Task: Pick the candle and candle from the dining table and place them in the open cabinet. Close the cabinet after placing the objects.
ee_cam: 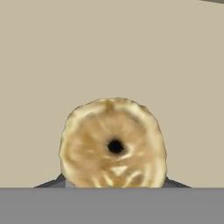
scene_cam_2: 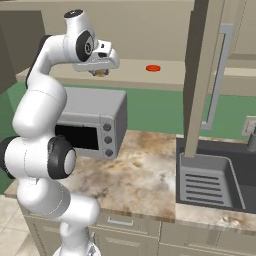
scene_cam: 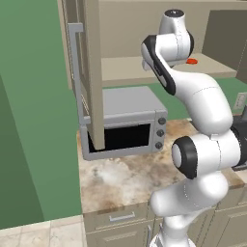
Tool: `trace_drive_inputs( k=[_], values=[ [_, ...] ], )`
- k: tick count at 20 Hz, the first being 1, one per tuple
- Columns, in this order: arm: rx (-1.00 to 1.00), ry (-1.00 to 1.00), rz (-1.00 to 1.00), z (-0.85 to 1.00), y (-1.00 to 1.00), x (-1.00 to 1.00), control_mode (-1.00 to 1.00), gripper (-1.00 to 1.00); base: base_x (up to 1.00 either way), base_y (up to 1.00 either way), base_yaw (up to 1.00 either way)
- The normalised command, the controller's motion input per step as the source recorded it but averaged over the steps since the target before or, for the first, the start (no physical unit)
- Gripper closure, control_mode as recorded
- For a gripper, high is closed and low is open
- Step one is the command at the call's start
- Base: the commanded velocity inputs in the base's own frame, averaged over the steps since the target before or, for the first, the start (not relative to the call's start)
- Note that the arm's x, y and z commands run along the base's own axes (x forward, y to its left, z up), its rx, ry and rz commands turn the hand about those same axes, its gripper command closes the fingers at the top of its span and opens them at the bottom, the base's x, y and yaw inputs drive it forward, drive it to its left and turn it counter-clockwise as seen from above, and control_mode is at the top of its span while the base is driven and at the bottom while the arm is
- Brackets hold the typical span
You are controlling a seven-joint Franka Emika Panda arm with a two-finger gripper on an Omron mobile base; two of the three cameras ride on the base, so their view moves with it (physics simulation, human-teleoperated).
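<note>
Golden-brown candle (ee_cam: 113, 144) clamped in jaws, arm reaching over cabinet shelf (scene_cam_2: 165, 75).

I am seeing no readable text, label, brand or number on anything; the microwave (scene_cam: 126, 120) panel is showing only plain knobs.

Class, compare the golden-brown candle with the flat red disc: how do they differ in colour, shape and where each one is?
The golden-brown candle is mottled gold; the red disc is plain red. The candle is a squat cylinder with a dark centre hole; the disc is thin and flat. The candle is held in the shut gripper above the beige shelf; the disc lies on it. Both are small and round.
</note>
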Motion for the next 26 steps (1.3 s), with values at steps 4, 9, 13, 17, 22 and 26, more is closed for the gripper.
trace_drive_inputs(
  k=[4, 9, 13, 17, 22, 26],
  values=[
    [0.0, 0.0, 0.0, 0.0, 0.0, 0.0, -1.0, 1.0, 0.0, 0.0, 0.0],
    [0.0, 0.0, 0.0, 0.0, 0.0, 0.0, -1.0, -1.0, 0.0, 0.0, 0.0],
    [0.0, -0.02, 0.0, 0.0, 0.0, 0.0, -1.0, -1.0, 0.0, 0.0, 0.0],
    [0.0, -0.04, 0.0, 0.0, 0.0, -0.01, -1.0, -1.0, 0.0, 0.0, 0.0],
    [0.0, -0.03, 0.0, 0.11, 0.0, -0.24, -1.0, -1.0, 0.0, 0.0, 0.0],
    [0.0, -0.04, 0.0, 0.08, 0.0, -0.52, -1.0, -1.0, 0.0, 0.0, 0.0]
  ],
)
